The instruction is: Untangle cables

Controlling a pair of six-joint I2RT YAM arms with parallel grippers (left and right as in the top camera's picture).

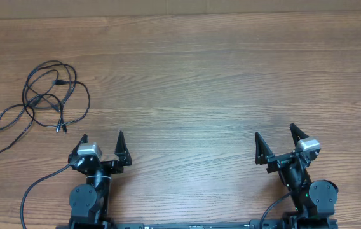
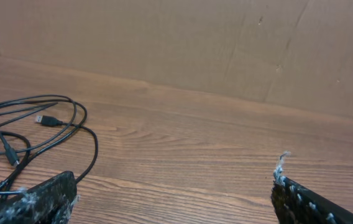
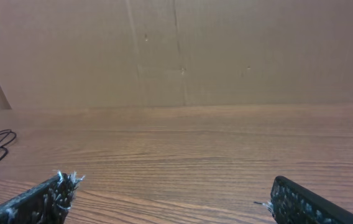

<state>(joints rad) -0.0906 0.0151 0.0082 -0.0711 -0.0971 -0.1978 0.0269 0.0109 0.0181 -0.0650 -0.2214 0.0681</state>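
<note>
Tangled cables (image 1: 50, 95) lie far left on the surface (image 1: 187, 76); left pincer (image 1: 102, 135) and right pincer (image 1: 274, 130) stand wide open, empty

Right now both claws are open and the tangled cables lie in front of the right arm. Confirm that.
Not quite: the cables lie in front of the left claw, far from the right claw, as the overhead view shows. Both claws are open.

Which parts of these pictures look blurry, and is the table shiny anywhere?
Overhead: even light, cables sharp. Left wrist: fingers near the lens, yet fairly sharp. Right wrist: fingers fairly sharp too, plus a soft pale sheen on the table.
</note>
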